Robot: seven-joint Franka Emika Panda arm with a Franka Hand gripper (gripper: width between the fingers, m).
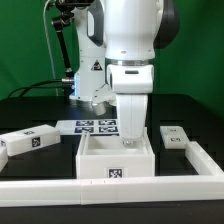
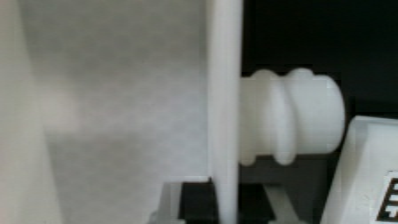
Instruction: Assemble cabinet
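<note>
The cabinet (image 1: 113, 158) is an open-topped white box with a marker tag on its front, standing at the table's middle. My gripper (image 1: 131, 137) reaches down over the box's back wall. In the wrist view the thin white wall (image 2: 224, 90) runs between my two dark fingers (image 2: 199, 206), and the gripper (image 2: 226, 206) is shut on it. The box's broad white face (image 2: 89, 110) fills one side of the wall. A ribbed white knob (image 2: 295, 115) shows on the other side.
The marker board (image 1: 92, 126) lies behind the box. A loose white tagged panel (image 1: 28, 141) lies at the exterior view's left, and a small tagged white part (image 1: 176, 137) at its right. A white rail (image 1: 120, 185) borders the front and right.
</note>
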